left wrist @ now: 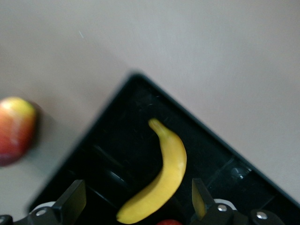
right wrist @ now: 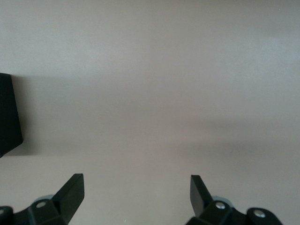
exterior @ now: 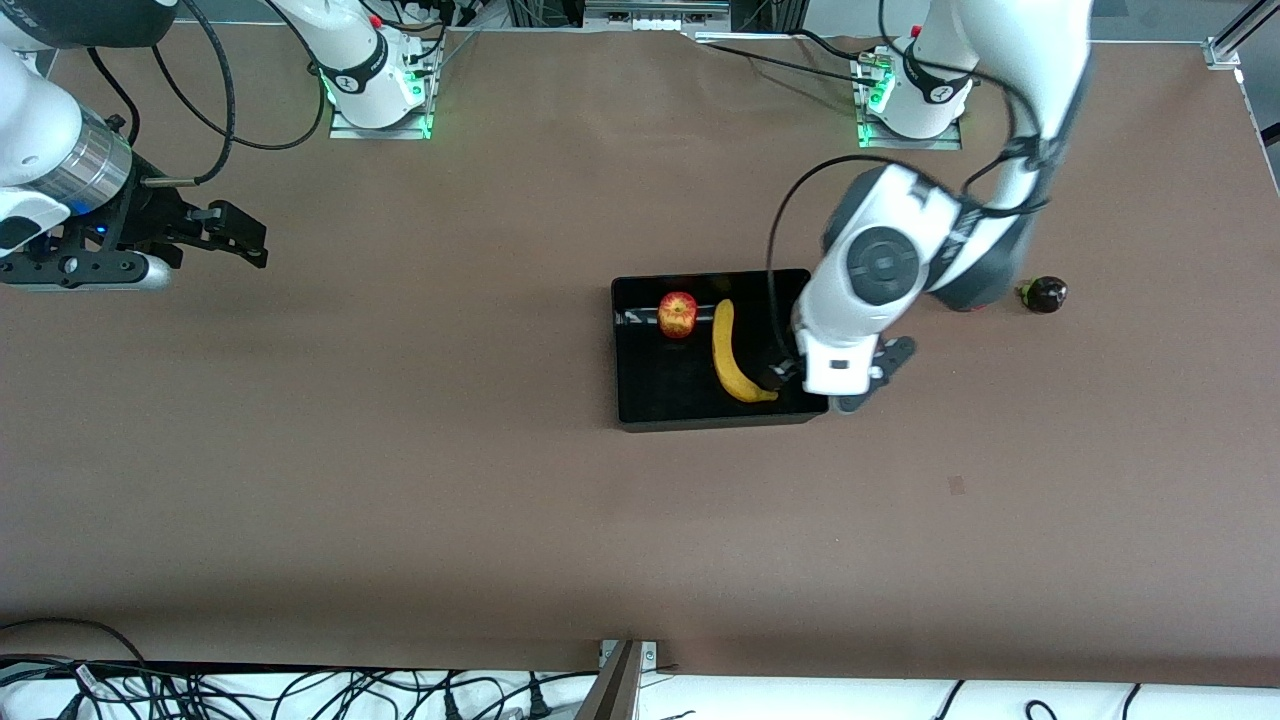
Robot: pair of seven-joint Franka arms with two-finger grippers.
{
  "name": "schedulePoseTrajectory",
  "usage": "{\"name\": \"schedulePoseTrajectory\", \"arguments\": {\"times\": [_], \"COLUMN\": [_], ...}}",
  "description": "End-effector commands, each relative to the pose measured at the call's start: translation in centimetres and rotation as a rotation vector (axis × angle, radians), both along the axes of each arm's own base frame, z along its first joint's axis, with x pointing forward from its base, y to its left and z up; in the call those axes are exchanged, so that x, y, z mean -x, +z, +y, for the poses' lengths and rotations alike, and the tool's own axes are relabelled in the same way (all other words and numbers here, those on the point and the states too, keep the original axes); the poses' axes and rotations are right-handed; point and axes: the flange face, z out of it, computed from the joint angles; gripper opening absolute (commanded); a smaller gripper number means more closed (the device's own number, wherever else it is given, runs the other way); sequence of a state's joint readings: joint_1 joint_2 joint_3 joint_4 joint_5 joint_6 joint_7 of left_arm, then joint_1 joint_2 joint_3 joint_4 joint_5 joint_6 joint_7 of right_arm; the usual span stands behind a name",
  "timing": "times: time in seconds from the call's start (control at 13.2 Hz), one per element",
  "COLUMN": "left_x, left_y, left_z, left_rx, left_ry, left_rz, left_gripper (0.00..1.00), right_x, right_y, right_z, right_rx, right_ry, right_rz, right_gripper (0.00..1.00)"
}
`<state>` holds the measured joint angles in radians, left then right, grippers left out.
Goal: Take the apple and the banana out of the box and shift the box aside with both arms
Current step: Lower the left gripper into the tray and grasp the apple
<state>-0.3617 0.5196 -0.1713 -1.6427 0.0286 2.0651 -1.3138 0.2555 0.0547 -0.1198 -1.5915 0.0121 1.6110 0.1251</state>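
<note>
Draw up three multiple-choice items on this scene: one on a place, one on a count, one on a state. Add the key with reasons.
1. Where does the banana lie?
A. on the bare tabletop
B. in the black tray, beside the apple
C. on top of the apple

2. How many fruits are in the black tray?
A. one
B. two
C. four

3. How is the left pincer?
A. open, over the black tray
B. shut on the apple
C. shut on the banana

Key:
1 B, it rests on the tray's floor.
2 B, only apple and banana lie inside.
3 A, its fingers stand apart above the banana; the right pincer waits open over the table.
</note>
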Motion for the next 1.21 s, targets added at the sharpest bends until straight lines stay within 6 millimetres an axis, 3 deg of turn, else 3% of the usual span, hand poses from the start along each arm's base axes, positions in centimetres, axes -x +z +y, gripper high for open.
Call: {"name": "schedulePoseTrajectory", "arguments": {"times": [0.0, 0.46, 0.61, 1.14], "left_x": [1.7, 7.0, 8.5, 11.0], "left_y": [-2.4, -7.1, -8.4, -11.0], "left_z": [-3.5, -11.0, -12.6, -14.3], "left_rx": [-0.03, 0.021, 0.037, 0.066], "left_ry": [-0.018, -0.22, -0.273, -0.295], "left_rz": [0.008, 0.057, 0.059, 0.077], "left_gripper": [1.0, 1.0, 1.0, 1.0], "right_x": [-0.1, -0.1, -0.1, -0.1], "right_y": [0.5, 0.5, 0.5, 0.5], "right_z": [-0.3, -0.3, -0.2, -0.3], "right_rx": [-0.018, -0.018, -0.018, -0.018], "right_ry": [-0.001, -0.001, 0.001, -0.001], "right_rz": [-0.005, -0.007, -0.007, -0.005], "right_gripper": [1.0, 1.0, 1.0, 1.0]}}
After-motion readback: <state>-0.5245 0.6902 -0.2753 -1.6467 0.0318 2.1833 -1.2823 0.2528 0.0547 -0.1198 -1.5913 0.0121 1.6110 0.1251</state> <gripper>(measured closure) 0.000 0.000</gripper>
